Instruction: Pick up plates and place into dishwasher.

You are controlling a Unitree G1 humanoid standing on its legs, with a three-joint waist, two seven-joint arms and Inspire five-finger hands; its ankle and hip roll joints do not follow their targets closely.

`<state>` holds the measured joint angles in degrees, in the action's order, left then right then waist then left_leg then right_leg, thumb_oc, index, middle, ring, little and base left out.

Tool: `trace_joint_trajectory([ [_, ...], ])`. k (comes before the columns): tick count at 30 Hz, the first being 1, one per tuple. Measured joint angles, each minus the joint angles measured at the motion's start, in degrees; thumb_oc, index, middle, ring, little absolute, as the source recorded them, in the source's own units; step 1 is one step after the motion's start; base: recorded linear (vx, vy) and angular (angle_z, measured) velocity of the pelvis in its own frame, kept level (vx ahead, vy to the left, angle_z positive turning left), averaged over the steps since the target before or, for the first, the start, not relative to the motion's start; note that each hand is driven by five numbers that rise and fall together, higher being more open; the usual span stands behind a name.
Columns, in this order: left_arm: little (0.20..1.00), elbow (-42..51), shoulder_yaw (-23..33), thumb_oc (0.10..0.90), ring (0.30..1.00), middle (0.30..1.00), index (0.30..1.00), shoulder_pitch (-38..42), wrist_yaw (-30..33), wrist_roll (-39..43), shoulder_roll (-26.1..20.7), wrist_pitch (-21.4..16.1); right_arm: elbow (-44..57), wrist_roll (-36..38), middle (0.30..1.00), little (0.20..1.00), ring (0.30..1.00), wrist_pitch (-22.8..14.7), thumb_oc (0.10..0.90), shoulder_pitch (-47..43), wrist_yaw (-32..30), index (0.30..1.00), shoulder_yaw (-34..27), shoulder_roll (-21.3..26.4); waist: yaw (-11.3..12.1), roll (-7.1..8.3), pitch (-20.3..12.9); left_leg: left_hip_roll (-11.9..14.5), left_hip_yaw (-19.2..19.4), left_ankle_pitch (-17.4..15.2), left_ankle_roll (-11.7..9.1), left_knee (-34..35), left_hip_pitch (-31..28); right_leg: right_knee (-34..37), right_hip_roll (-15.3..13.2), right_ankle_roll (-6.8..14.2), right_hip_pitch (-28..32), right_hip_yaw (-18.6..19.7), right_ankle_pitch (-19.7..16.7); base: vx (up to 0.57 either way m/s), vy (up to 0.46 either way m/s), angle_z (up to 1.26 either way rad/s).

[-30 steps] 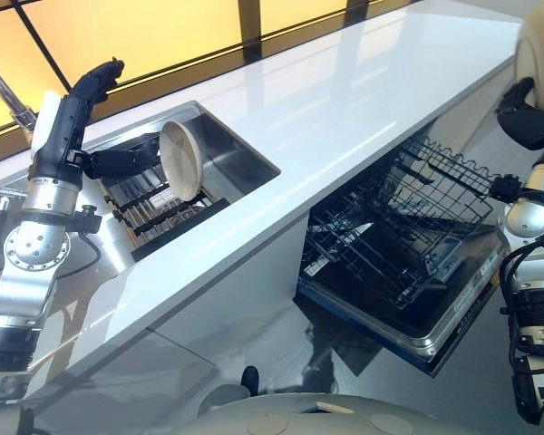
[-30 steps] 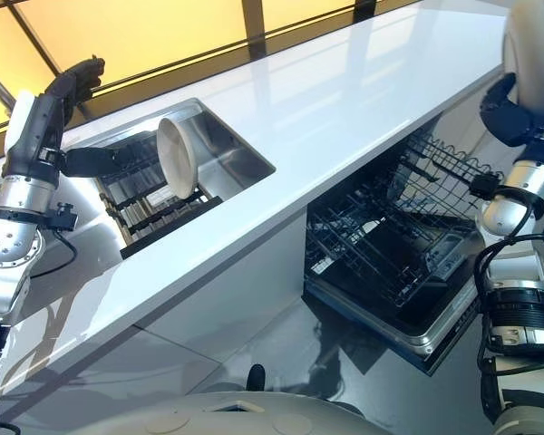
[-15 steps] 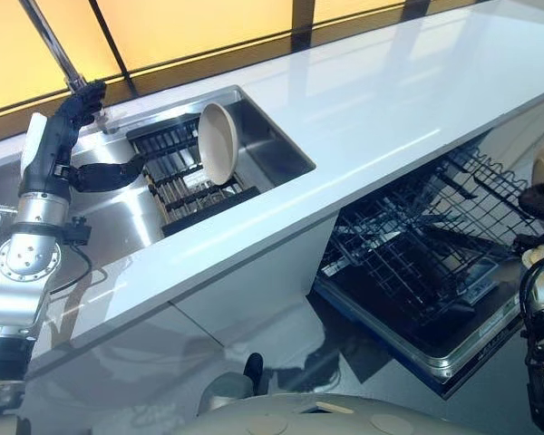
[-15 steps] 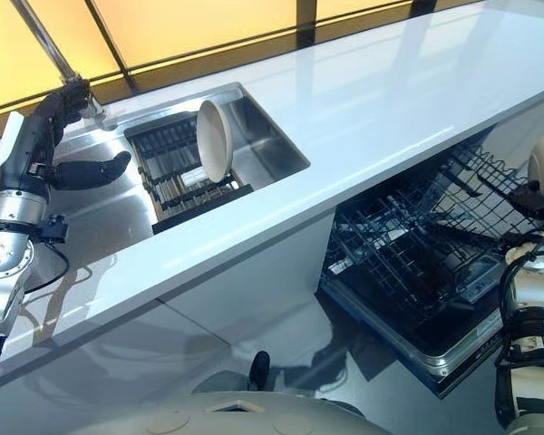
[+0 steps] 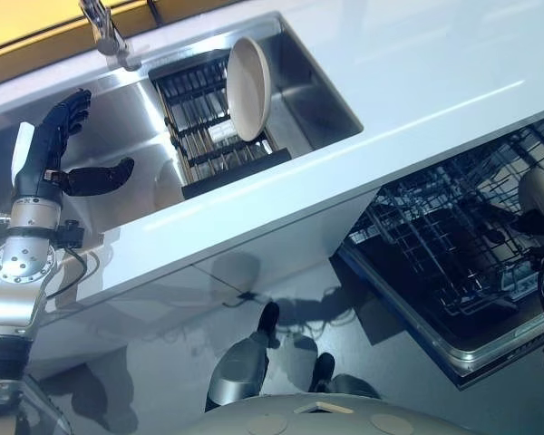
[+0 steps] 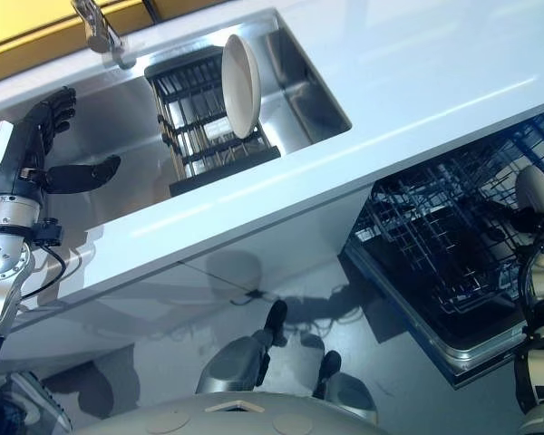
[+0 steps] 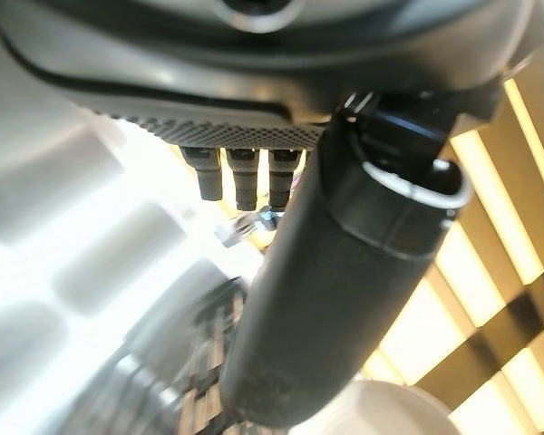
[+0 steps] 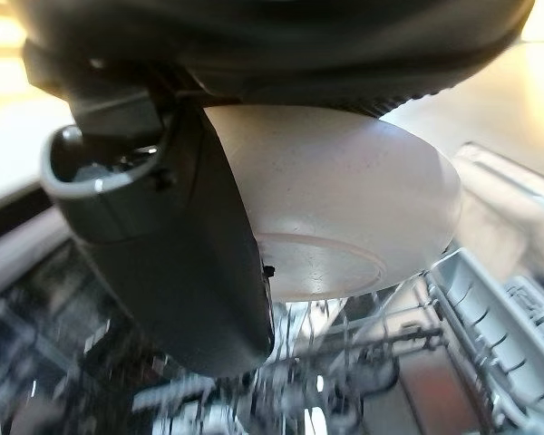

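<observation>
- Now the right hand (image 8: 190, 263) is pinching a plate (image 8: 344, 208) just above the dishwasher rack (image 6: 453, 236); released tilted, it might be catching the wires and tipping.
- Meanwhile the left hand (image 5: 59, 149) is hanging spread over the left part of the sink (image 5: 317, 91), where another plate (image 5: 249, 77) is standing.
- Since a second ago, the held plate is sitting lower, nearer the rack.

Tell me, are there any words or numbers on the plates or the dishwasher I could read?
None. The plate standing in the sink rack is plain, the plate in the right hand is plain too, and the dishwasher shows no readable writing.
</observation>
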<state>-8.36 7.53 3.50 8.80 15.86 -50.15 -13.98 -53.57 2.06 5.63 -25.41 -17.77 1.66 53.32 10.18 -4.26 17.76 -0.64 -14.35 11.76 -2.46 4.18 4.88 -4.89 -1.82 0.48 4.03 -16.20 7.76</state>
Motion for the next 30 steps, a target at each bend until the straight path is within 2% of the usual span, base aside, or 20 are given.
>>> trace_joint_trajectory([
  [4,0.9,0.2,0.0,0.8,0.9,0.9,0.9,0.7,0.6,0.0,-0.4,0.0,0.0,-1.4,0.3,0.2,0.3,-0.4,0.1,-4.3,3.1,0.3,4.4,1.5,1.2,0.28,2.3,0.4,0.3,0.1,-0.3,-0.8,2.0,-4.9,-0.3,-0.6,-3.9,0.1,2.0,-0.08,-0.06,-0.04],
  [8,0.9,0.4,-0.4,0.8,0.9,0.9,0.9,1.6,0.6,0.0,-0.4,0.0,0.0,-1.3,0.3,0.2,0.3,0.1,0.1,-6.7,5.1,0.3,5.7,2.0,1.5,0.46,2.6,0.5,0.3,0.2,-0.4,-1.0,2.6,-6.2,-0.3,-0.8,-4.9,0.1,2.5,-0.01,-0.041,0.01],
  [11,0.9,1.4,-0.4,0.8,0.9,0.9,0.9,2.3,0.6,0.0,-0.6,-0.1,-1.0,-0.9,0.3,0.2,0.3,2.1,0.1,-7.1,7.1,0.3,5.7,2.1,1.8,0.97,2.9,0.6,0.4,0.2,-0.4,-1.2,2.6,-6.2,-0.2,-0.8,-4.8,0.1,2.5,0.01,-0.034,0.02],
  [16,0.9,2.0,-0.4,0.8,0.9,0.9,0.9,3.8,-0.5,0.2,-1.0,-0.1,-8.1,0.3,0.314,0.216,0.314,5.6,0.116,-8.0,9.3,0.314,5.5,2.0,2.4,1.77,3.4,0.5,0.4,0.2,-0.5,-1.9,2.6,-6.7,-0.2,-0.8,-4.6,0.1,2.6,0.01,-0.037,0.02],
  [17,0.9,2.0,-0.4,0.8,0.9,0.9,0.9,4.0,-0.8,0.3,-1.3,-0.1,-9.7,0.4,0.573,0.518,0.573,5.8,0.418,-8.3,9.6,0.573,5.5,1.9,2.5,1.82,3.4,0.5,0.4,0.2,-0.5,-2.0,2.6,-6.8,-0.2,-0.8,-4.6,0.1,2.6,0.03,-0.047,0.01],
  [18,0.9,2.0,-0.6,0.8,0.9,0.9,0.9,4.3,-1.6,0.4,-1.6,-0.1,-10.6,1.1,0.9,0.9,0.9,5.6,0.8,-8.4,9.8,0.9,5.5,1.9,2.5,1.86,3.4,0.5,0.4,0.2,-0.5,-2.2,2.6,-7.1,-0.2,-0.8,-4.6,0.1,2.6,0.0,0.0,0.0],
  [25,0.9,3.2,-0.6,0.8,0.9,0.9,0.9,4.7,-4.5,0.4,-2.4,-0.3,-10.7,1.4,0.9,0.9,0.9,6.9,0.8,-8.5,11.7,0.9,5.5,0.8,2.7,1.86,3.4,0.6,0.4,0.1,-0.5,-2.9,2.3,-7.9,-0.3,-0.9,-4.5,0.2,2.6,0.0,0.01,-0.01],
  [30,0.9,3.2,-0.6,0.8,0.9,0.9,0.9,4.7,-5.9,0.4,-2.4,-0.3,-9.7,2.5,0.9,0.9,0.9,7.2,0.8,-6.8,12.3,0.9,5.5,-3.9,2.9,1.86,3.4,0.5,1.1,-0.3,-0.7,-2.7,1.2,-8.1,-0.4,-0.9,-3.7,0.9,2.6,0.02,0.064,-0.06],
])
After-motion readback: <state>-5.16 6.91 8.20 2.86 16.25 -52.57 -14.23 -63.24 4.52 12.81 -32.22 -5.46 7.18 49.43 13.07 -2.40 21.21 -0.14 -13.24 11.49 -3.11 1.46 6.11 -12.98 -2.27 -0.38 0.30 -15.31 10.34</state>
